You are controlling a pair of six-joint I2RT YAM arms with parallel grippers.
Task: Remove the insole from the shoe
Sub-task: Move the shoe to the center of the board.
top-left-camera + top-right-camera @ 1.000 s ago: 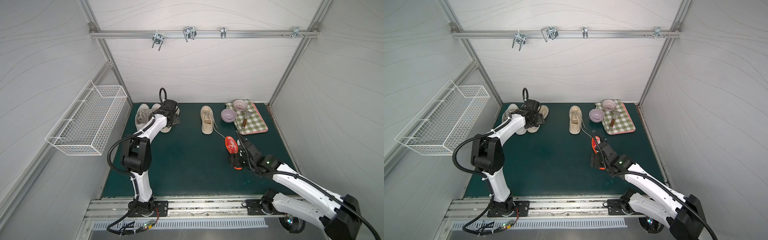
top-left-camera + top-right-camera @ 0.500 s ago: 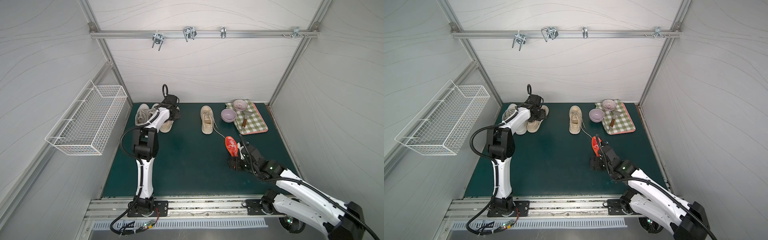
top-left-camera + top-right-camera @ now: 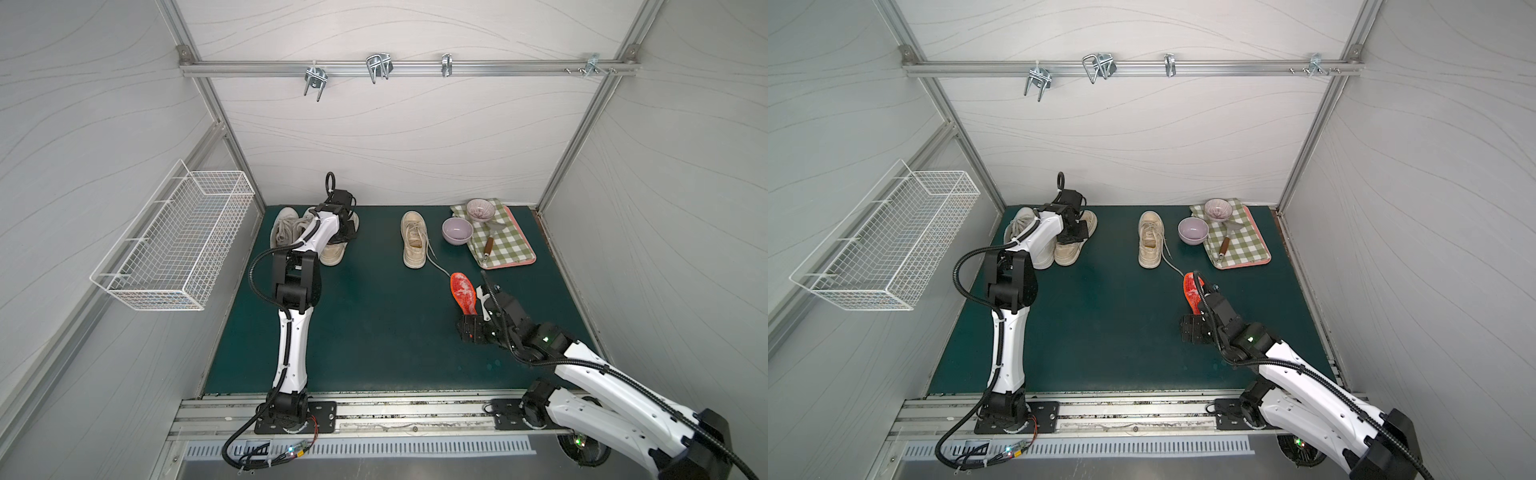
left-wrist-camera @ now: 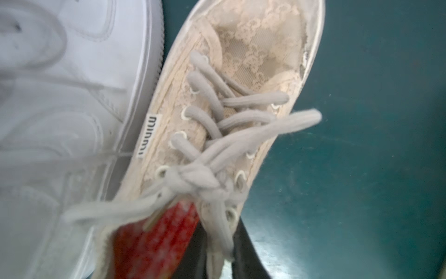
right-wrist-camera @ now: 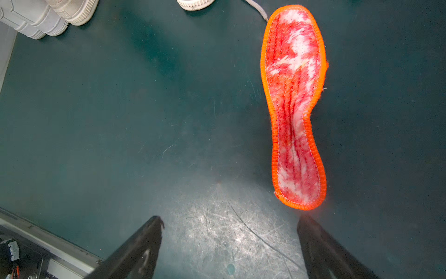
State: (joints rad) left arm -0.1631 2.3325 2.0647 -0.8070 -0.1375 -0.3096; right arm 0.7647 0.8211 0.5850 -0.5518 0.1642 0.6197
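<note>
Reaching with left arm to the back-left corner of mat [image 3: 374, 332], over shoe [image 3: 332, 253], which is pressed against white sneaker [image 3: 282, 226].

Need the insole [image 4: 154, 241] inside that shoe: red, showing in the opening at the heel end, right at left gripper [image 4: 218, 232]. Lies along the shoe, toe toward the back wall, heel toward the robot base. So it probably has to come up and back through the opening, along that axis, not sideways.

Can't confirm the grip. Fingers [image 4: 246, 256] close together, with the eyelet edge of the shoe and a lace [image 4: 217, 229] between them. Red sits beside them on the sneaker side, not clearly between. Can't tell whether clamped, or on what. Risk as judged: lifting the whole shoe, or just its upper, instead of the insole.

No role for right arm here, being well apart across the mat. Right gripper [image 5: 231, 218] spread wide, nothing in it. Just short of loose insole [image 5: 294, 108], flat on the mat, heel end nearest, forefoot by the lace tail of middle shoe [image 3: 413, 241].
</note>
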